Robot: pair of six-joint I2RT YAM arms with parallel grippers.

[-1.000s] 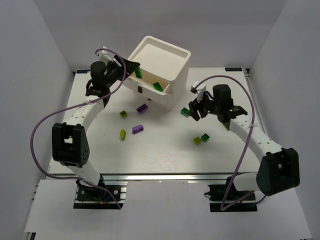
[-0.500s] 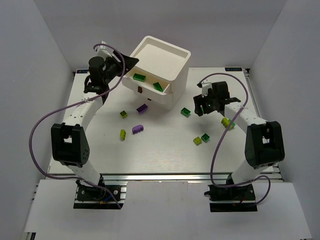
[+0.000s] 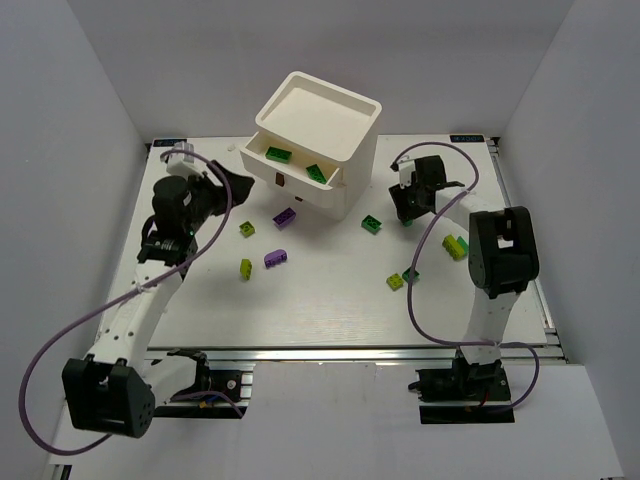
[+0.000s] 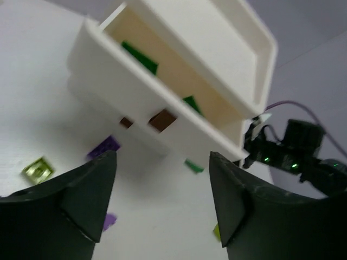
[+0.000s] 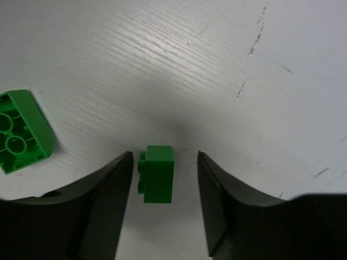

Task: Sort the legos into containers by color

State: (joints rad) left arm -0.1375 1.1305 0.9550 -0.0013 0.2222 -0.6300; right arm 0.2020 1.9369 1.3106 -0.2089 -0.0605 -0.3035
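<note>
Right wrist: right end effector (image 5: 164,158) gapes around green lego (image 5: 159,176); left end effector (image 4: 162,157) wide.

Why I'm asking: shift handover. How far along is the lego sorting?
Done: two green bricks lie in the open drawer. In hand: nothing held; the right gripper straddles a small green brick on the table, fingers open. Remaining: purple bricks, lime bricks and other green bricks lie loose; left gripper open, empty.

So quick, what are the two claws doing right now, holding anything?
Left gripper: open, empty.
Right gripper: open, straddling a small green brick, not gripping it.
</note>
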